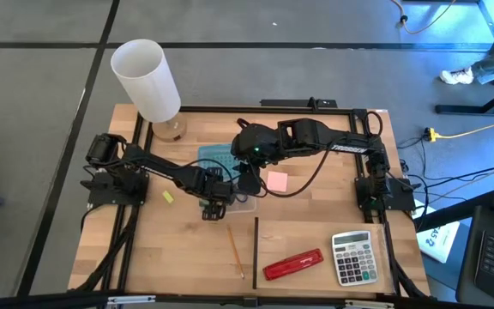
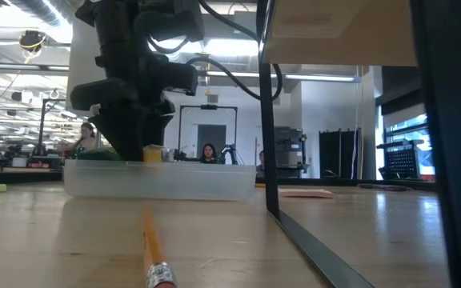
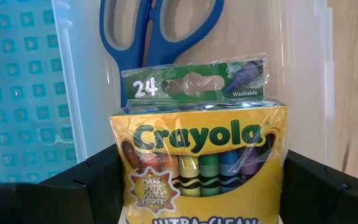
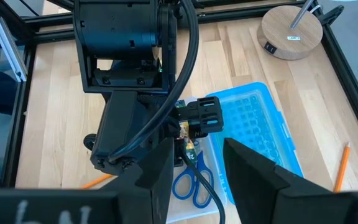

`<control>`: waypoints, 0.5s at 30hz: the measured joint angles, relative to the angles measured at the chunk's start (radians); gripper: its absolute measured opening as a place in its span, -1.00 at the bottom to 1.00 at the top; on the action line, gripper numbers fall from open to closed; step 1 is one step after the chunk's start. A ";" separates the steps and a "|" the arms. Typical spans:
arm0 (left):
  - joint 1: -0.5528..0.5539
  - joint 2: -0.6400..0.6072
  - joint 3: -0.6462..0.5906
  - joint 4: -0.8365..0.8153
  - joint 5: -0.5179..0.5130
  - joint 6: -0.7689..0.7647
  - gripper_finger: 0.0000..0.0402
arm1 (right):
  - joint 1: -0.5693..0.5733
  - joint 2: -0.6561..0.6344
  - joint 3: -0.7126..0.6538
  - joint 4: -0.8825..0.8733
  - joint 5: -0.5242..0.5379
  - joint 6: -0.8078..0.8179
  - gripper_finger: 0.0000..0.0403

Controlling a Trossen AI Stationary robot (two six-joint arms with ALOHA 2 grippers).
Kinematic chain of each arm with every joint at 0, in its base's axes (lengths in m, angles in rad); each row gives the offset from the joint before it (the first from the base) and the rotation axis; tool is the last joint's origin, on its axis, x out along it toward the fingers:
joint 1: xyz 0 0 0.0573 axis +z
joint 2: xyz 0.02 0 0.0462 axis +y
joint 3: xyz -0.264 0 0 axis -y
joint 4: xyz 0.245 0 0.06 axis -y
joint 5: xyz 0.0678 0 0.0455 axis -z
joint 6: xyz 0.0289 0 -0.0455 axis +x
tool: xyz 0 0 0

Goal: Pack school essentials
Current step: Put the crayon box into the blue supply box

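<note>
An open-plan lab or office, probably: exposed ceiling ducts point(image 2: 46, 12), strip lights, seated people point(image 2: 208, 152) at benches, equipment racks point(image 2: 288, 152), cables point(image 1: 461, 133) across grey floor.

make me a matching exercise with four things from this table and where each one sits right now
Things:
1. crayon box
2. blue-handled scissors
3. red stapler
4. grey calculator

Places:
A. raised wooden shelf, next to the calculator
B. near table corner on the right arm's side
C. between the left gripper's fingers
D. lying in the clear box

Pairs: 1-C, 2-D, 3-A, 4-B
</note>
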 joint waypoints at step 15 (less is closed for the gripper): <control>-0.001 0.009 -0.001 0.007 0.027 0.000 0.56 | 0.000 0.000 0.000 0.000 0.000 0.000 -0.30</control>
